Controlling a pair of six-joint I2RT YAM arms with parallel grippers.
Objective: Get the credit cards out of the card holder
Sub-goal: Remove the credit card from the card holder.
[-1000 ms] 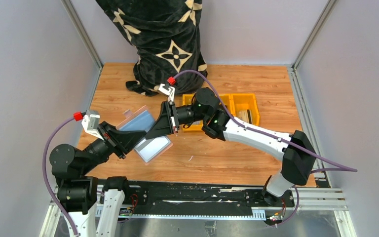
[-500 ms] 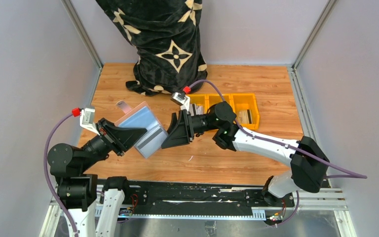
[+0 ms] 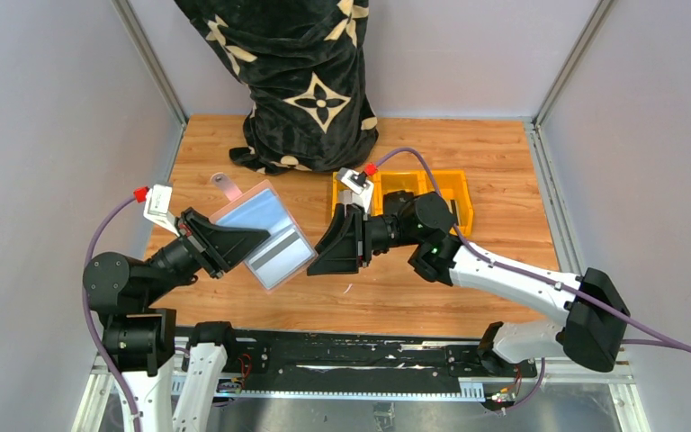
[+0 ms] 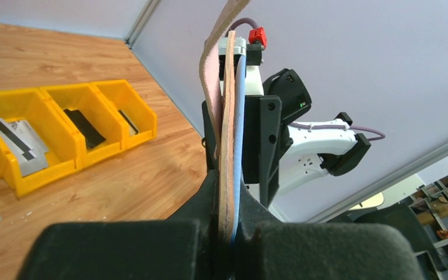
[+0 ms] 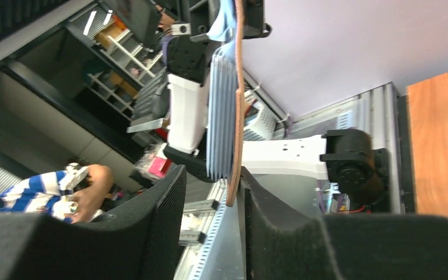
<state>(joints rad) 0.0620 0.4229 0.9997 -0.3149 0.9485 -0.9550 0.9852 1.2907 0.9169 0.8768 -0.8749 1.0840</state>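
My left gripper (image 3: pixel 248 241) is shut on the brown card holder (image 3: pixel 281 263), holding it in the air with its open face up. Pale blue and grey credit cards (image 3: pixel 261 220) lie fanned in it. In the left wrist view the jaws (image 4: pixel 228 195) pinch the holder's edge (image 4: pixel 227 116) and a blue card. My right gripper (image 3: pixel 320 261) is open, just right of the holder. In the right wrist view (image 5: pixel 213 175) the holder's edge (image 5: pixel 238 116) reaches its right finger and the cards (image 5: pixel 220 116) hang before the gap.
A yellow three-compartment bin (image 3: pixel 462 184) stands at the back right behind the right arm, with grey cards and a black item inside; it also shows in the left wrist view (image 4: pixel 122 96). A black patterned blanket (image 3: pixel 297 72) hangs at the back centre.
My right gripper has drawn back to the right, off the holder's face to just beyond its right corner. My left gripper has kept hold and turned the holder slightly.
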